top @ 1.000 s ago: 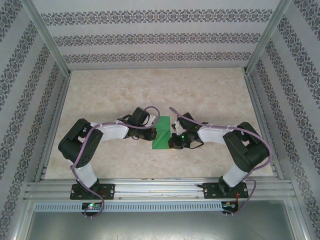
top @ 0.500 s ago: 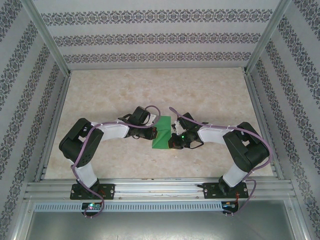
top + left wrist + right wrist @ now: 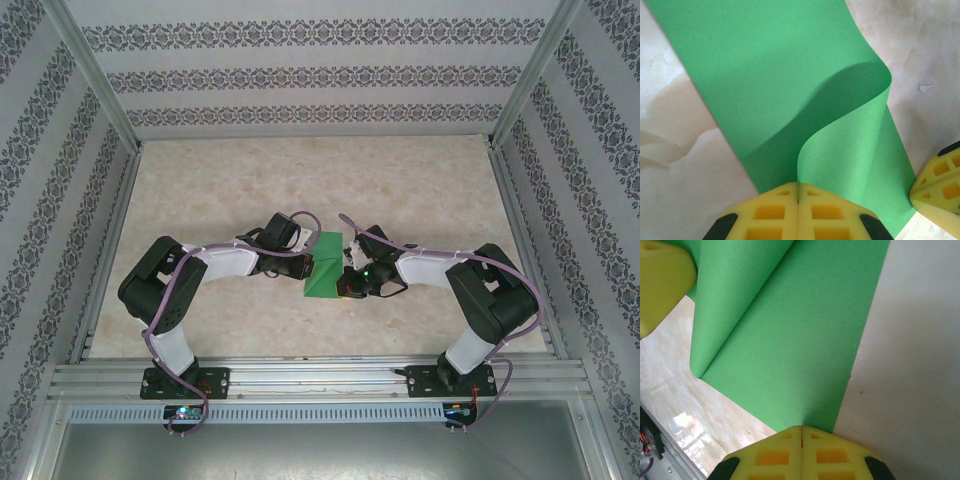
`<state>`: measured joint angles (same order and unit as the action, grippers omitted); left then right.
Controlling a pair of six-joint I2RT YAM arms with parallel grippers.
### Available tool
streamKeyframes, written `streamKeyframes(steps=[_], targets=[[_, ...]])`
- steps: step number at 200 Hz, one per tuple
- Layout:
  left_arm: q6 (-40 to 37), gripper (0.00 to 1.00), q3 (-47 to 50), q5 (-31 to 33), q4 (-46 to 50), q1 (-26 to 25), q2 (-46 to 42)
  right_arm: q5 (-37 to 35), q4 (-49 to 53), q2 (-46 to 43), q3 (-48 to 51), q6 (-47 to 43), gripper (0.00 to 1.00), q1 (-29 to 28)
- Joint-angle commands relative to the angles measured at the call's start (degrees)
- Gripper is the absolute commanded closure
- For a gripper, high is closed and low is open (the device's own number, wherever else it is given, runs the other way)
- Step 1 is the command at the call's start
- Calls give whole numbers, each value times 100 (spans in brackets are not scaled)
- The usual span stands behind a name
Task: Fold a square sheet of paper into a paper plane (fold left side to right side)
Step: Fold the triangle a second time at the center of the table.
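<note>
the square sheet of paper (image 3: pixel 324 266) lies at the middle of the table (image 3: pixel 420 180), between the two wrists, already folded in half, the near right part of its top layer lifted into a soft roll that curves over toward the left. the left gripper (image 3: pixel 798 194) has its yellow pads pressed together with the raised edge running into the seam between them, so it looks to be pinching that edge. the right gripper (image 3: pixel 801 436) is also pressed shut, its tips at a corner on the sheet's right side; whether paper sits between the pads i cannot tell, and it reads more as a hold-down. to fold well, hold the pinched edge in place at the left side, pin the right side against sliding, and only then flatten the roll into a crease.
</note>
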<state>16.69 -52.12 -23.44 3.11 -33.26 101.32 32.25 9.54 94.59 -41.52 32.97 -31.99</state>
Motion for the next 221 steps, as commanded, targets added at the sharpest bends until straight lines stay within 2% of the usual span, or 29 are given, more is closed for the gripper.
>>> streamKeyframes(steps=[1,79,109,139,168,221], targets=[[-157,100,-95,81,80,65,62,-149,307,157,-6,-80,100,35],[-139,100,-83,-18,-94,65,282,-114,283,157,-58,-72,100,40],[-196,100,-115,-5,-3,65,389,114,145,-96,-89,45,100,81],[-201,100,-80,-28,10,54,420,627,-391,-558,31,401,94,307],[-201,100,-80,-41,17,33,452,838,-1174,-519,96,943,100,354],[-219,100,-130,15,98,-14,494,499,-2135,151,-103,1573,100,89]])
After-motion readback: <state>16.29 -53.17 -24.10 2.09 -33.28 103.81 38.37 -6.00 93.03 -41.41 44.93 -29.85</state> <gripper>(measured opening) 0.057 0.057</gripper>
